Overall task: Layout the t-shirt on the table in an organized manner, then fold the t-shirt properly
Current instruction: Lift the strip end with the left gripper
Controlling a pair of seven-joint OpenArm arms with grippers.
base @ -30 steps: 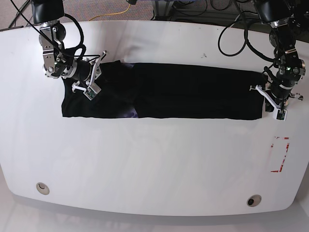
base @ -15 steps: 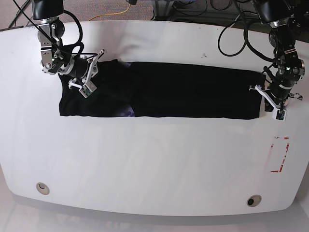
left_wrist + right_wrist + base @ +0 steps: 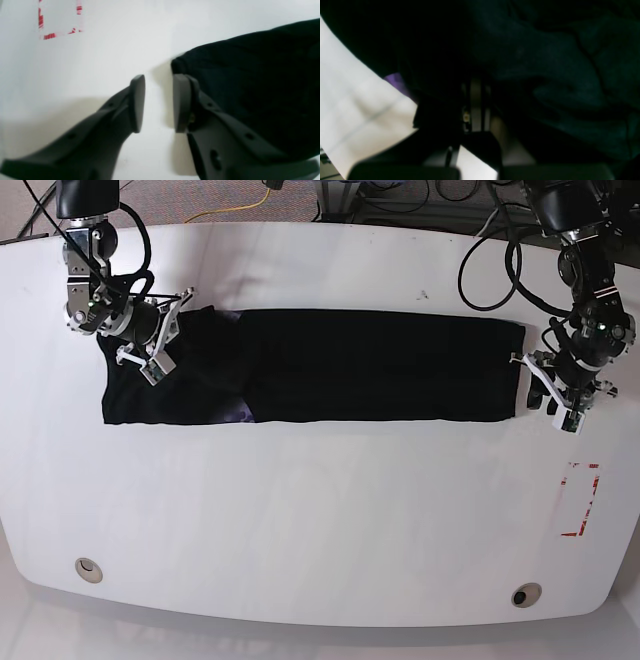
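The soft, wrinkly black cloth t-shirt (image 3: 310, 367) lies as a long band across the glossy white table (image 3: 320, 520). The left gripper (image 3: 157, 100) has matte dark jaws standing apart over bare table, beside the shirt's hem. The right gripper (image 3: 150, 345) is pinched on the shirt. Its wrist view shows the purple neck patch (image 3: 395, 80); the left wrist view shows the red rectangular outline (image 3: 60, 20).

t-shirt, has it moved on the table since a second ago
Yes. In the base view the t-shirt has slid toward that view's left: its right end now lies farther from the red outline mark, with the right gripper shut on the other end.
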